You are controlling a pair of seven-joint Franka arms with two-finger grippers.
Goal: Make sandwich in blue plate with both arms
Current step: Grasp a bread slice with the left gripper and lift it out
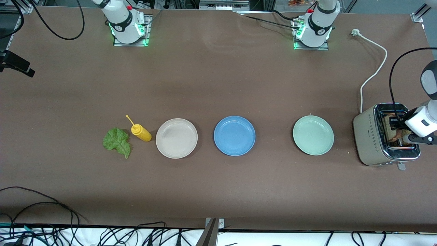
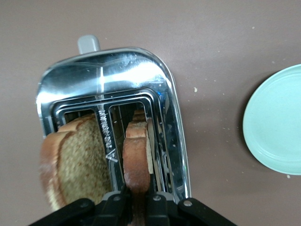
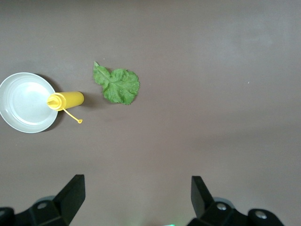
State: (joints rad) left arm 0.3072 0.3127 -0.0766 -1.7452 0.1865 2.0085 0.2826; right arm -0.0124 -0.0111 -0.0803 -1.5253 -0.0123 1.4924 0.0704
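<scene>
I've got the left end effector (image 2: 136, 207) down in the toaster (image 1: 382, 140) at the left arm's end of the desk (image 1: 218, 85), clenched on the crust edge of one bread slice (image 2: 136, 160). That slice stands upright in its slot, so a pinch across its thin edge is the only way in. The second slice (image 2: 75, 165) leans in the neighbouring slot, coarse grainy face showing, darker rounded crust. The toaster top is mirror-bright chrome; I judge it slippery and best left untouched.

The right end effector (image 3: 136, 197) hangs released, jaws wide, high over bare desk, well away from the lettuce leaf (image 1: 117, 141), which lies ruffled and flat beside the yellow squeeze bottle (image 1: 140, 132) on its side.

The blue plate (image 1: 234, 135) sits bare mid-desk, between the beige plate (image 1: 176, 138) and the mint plate (image 1: 313, 135), all smooth, round, shallow-rimmed. No sandwich part is on it yet.
</scene>
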